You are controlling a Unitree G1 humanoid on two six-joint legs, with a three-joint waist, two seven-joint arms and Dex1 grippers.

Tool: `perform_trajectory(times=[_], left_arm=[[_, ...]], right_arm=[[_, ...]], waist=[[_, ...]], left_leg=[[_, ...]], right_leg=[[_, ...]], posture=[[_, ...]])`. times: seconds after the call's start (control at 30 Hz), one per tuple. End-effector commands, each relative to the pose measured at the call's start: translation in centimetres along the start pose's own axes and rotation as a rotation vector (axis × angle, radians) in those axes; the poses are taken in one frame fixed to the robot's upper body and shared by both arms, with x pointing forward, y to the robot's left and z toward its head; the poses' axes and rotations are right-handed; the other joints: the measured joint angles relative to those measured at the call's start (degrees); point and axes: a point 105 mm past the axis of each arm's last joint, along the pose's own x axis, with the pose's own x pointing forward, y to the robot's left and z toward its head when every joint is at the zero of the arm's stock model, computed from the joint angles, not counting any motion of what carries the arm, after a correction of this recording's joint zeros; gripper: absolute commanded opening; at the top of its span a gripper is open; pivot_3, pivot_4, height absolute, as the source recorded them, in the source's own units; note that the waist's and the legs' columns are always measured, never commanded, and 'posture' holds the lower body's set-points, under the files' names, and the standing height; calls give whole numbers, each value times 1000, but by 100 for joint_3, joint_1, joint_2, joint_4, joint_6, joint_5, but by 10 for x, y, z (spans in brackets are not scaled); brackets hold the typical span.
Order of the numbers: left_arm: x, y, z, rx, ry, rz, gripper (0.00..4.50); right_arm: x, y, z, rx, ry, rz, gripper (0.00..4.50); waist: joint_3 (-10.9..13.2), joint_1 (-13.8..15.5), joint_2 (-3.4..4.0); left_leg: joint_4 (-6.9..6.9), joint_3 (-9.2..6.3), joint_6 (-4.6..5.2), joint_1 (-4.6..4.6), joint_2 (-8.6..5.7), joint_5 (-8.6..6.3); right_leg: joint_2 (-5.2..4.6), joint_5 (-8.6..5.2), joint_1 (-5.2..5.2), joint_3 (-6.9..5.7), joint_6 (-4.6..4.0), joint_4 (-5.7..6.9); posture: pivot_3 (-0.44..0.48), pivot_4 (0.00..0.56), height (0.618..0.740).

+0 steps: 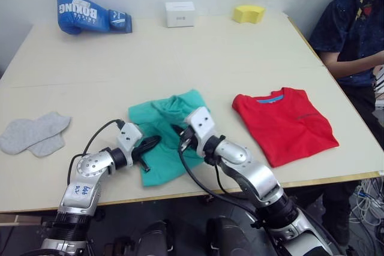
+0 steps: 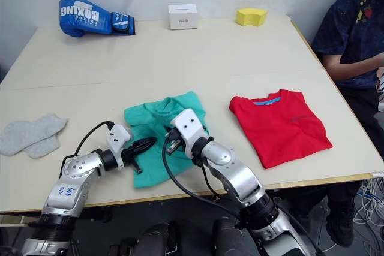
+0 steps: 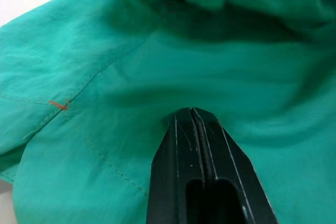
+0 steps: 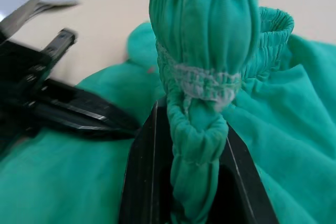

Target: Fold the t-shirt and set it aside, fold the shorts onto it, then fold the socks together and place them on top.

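Two end effectors on the shorts, shirt folded at right

Shorts: teal-green, crumpled at the table's near-centre. Long axis runs from the near edge up and slightly leftward; gathered waistband bunched at the far end, flatter cloth toward the near edge, its lowest corner close to that edge.

Right end effector: fingers pinching a bunched roll of the elastic waistband, which stands up between them in the right wrist view.

Left end effector: fingers pressed together, tips lying on the shorts' left part, pointing toward the right end effector. Left wrist view gives no cloth between the fingers.

T-shirt: red, folded into a neat rectangle, well right of the shorts, blue neck band at the far side. Long axis tilts from far-left to near-right; its near-right corner sits close to the table's right edge.

Socks: light grey pair, overlapping flat near the left edge, well apart from the shorts, toes angled to the far right.

Open room: broad bare tabletop across the middle and between socks and shorts. Far edge carries a blue boxing glove, a small white box, a yellow block. Person in a dark shirt at the right side.
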Motion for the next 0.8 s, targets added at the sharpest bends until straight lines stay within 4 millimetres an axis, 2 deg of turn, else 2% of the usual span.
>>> perform_trajectory(times=[0.03, 0.07, 0.1, 0.2, 0.37, 0.5, 0.63, 0.73, 0.77, 0.8], left_arm=[[-9, 8, -9, -25, 16, 47, 0], [-12, 11, -7, -27, 7, 63, 0], [-14, 14, -5, -32, -3, 80, 0], [-30, 24, 7, -109, -104, 137, 0], [-61, 34, 8, -142, -144, 180, 0], [-81, 39, 15, -123, -173, 184, 0], [-92, 49, 21, -97, -196, 226, 0], [-92, 50, 30, -67, -210, 217, 0], [-90, 49, 35, -55, -218, 206, 0], [-85, 47, 40, -44, -227, 188, 0]], right_arm=[[5, 13, 11, -3, -50, 86, 29], [5, 15, 12, 13, -57, 115, 29], [5, 17, 11, 30, -56, 138, 327], [2, 24, 14, 102, -65, 272, 1280], [-19, 27, 38, 239, -154, 495, 3020], [-47, 4, 50, 298, -229, 476, 4446], [-57, -36, 45, 209, -222, 235, 4481], [-66, -55, 47, 174, -249, 127, 4481], [-68, -58, 48, 167, -254, 113, 4481], [-69, -60, 48, 154, -258, 100, 4481]], waist=[[0, -6, 0], [0, -7, 0], [0, -13, 0], [0, -29, -1], [2, -1, -4], [5, 33, -9], [5, 26, -9], [5, 16, -8], [14, -16, 6], [16, -45, 10]], left_leg=[[0, 0, 3, 0, 0, -2], [0, 0, 4, 0, 0, -3], [0, 0, 5, 0, 0, -3], [-2, 0, 6, 0, 2, -5], [-3, -3, 17, -3, 1, -12], [-1, -9, 40, -6, -6, -30], [-1, -8, 17, -7, -15, -53], [-8, -8, 13, -9, -16, -54], [-27, -30, 18, -11, -24, -43], [-57, -125, 49, -20, -72, 2]], right_leg=[[0, 0, 0, 0, 0, 1], [0, 0, 0, 0, 0, 1], [0, 0, 0, 0, 0, 1], [0, 0, -2, 0, 0, 1], [-4, 0, -3, -3, -1, 0], [-16, 0, 0, -8, -4, -5], [-27, 3, 2, -10, -10, -19], [-27, 4, 4, -16, -10, -23], [-31, 4, 18, -45, -10, -45], [-65, 6, 81, -164, -5, -82]], posture=[[0, 150, 740], [0, 150, 740], [0, 150, 740], [0, 150, 740], [0, 150, 740], [0, 150, 740], [0, 150, 740], [0, 150, 740], [0, 150, 740], [0, 150, 740]])
